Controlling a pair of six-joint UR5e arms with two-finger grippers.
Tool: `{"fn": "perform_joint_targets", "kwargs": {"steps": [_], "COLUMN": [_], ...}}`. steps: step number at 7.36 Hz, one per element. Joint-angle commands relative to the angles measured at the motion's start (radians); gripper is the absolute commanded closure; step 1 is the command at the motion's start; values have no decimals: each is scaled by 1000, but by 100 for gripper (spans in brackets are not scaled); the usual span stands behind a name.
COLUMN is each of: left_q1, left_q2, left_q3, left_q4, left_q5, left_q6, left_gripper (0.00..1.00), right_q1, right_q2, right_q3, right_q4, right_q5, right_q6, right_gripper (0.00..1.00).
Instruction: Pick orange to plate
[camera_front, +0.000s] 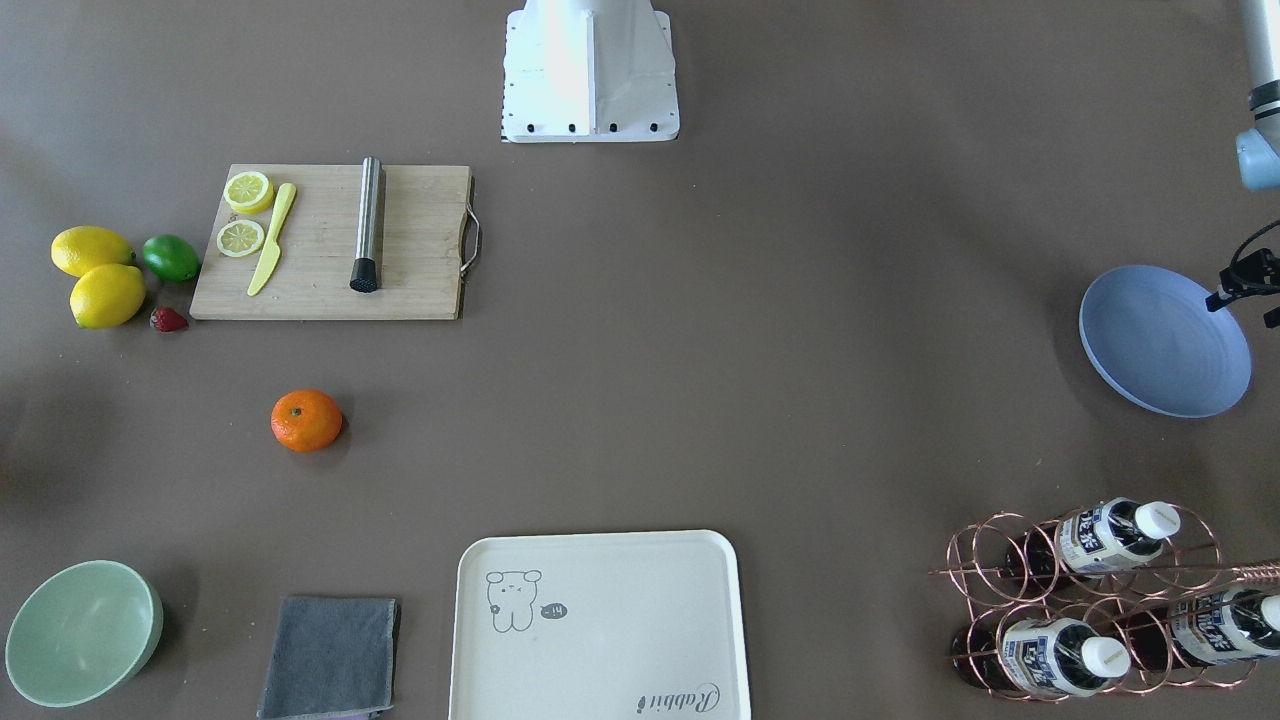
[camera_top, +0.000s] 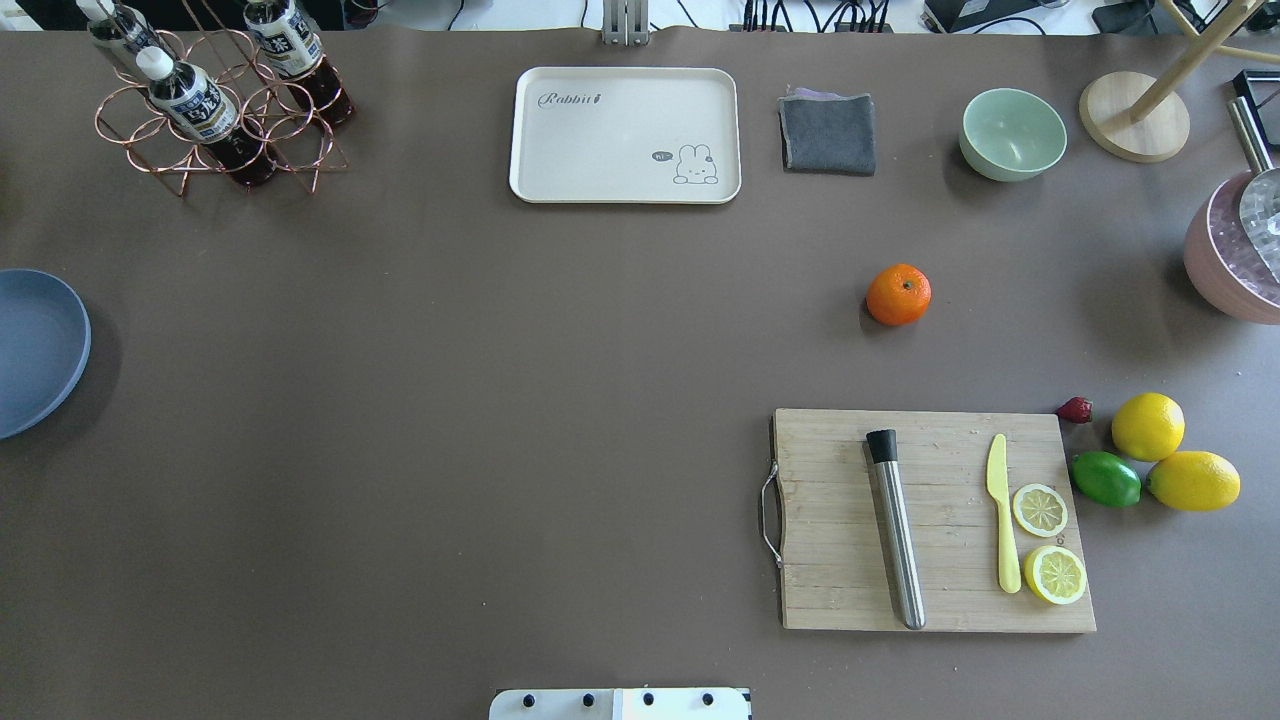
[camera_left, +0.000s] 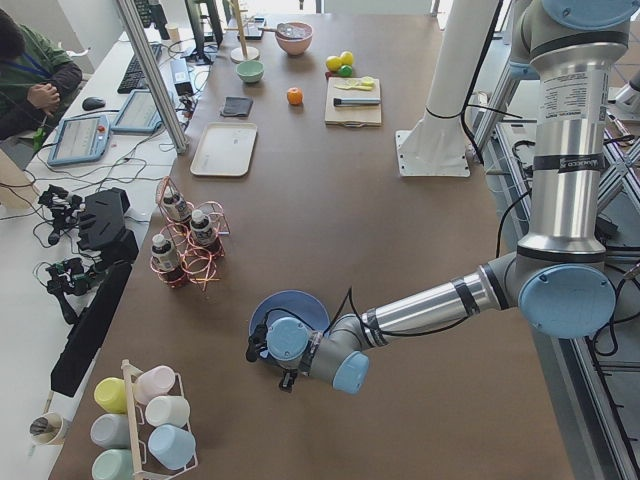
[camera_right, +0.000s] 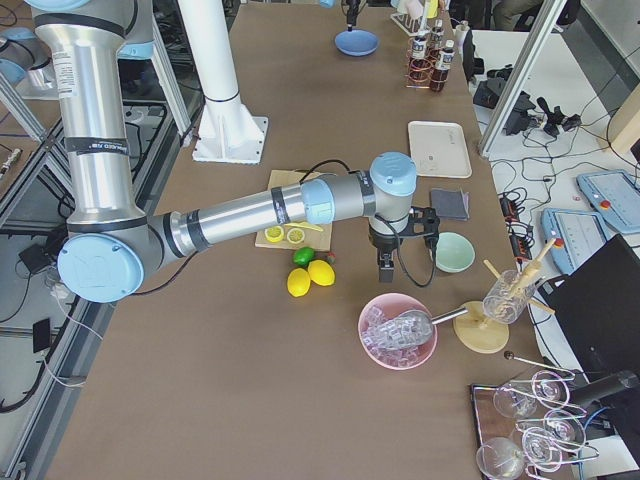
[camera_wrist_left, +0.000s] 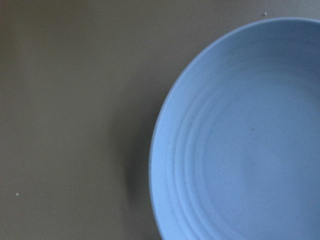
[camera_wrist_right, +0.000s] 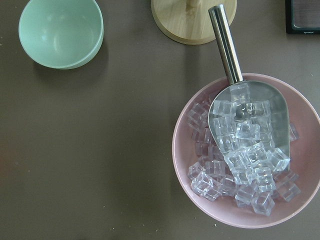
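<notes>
The orange (camera_front: 306, 420) (camera_top: 898, 294) lies alone on the brown table, just past the cutting board, and nothing touches it. The light-blue plate (camera_front: 1165, 340) (camera_top: 35, 350) (camera_wrist_left: 240, 140) sits empty at the table's far left end. My left gripper (camera_front: 1243, 283) hangs over the plate's edge, only partly in view, and it is open. My right gripper (camera_right: 384, 272) hovers between the green bowl and the pink ice bowl, well away from the orange. It is open too.
A cutting board (camera_top: 935, 520) carries a steel muddler, a yellow knife and lemon slices. Beside it lie two lemons (camera_top: 1148, 426), a lime (camera_top: 1106, 479) and a strawberry. Also here are a cream tray (camera_top: 625, 135), grey cloth (camera_top: 827, 133), green bowl (camera_top: 1012, 133), pink ice bowl (camera_wrist_right: 245, 150) and bottle rack (camera_top: 215, 100).
</notes>
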Motion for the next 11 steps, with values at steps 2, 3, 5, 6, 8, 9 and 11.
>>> {"fn": "perform_joint_targets", "kwargs": {"steps": [2,3,5,6,8,9,11], "left_q1": [37,55,57,57,57,56,36], "left_q2": [2,2,2,2,2,2,-6], "left_q3": [11,11,12,9,12,5,-49], "left_q4": [0,0,0,0,3,6,17], "left_q5": [1,1,0,0,-18,-41,-104], "left_q6": [-1,-1,-1,-1,-1,-4,-13], "left_gripper": [10,10,100,100,100,100,100], "right_q1": [-3,-9,-10,-10,-10,-10,-10], "right_q2": [0,1,1,1,0,-3,-7], "right_q3": [0,0,2,10,25,29,28], "right_q4": [1,1,1,1,1,1,1], "right_q5": [-1,-1,-1,-1,-1,0,2], "right_q6": [0,-2,0,0,-2,-2,-2], "right_gripper": [0,0,0,0,0,0,0]}}
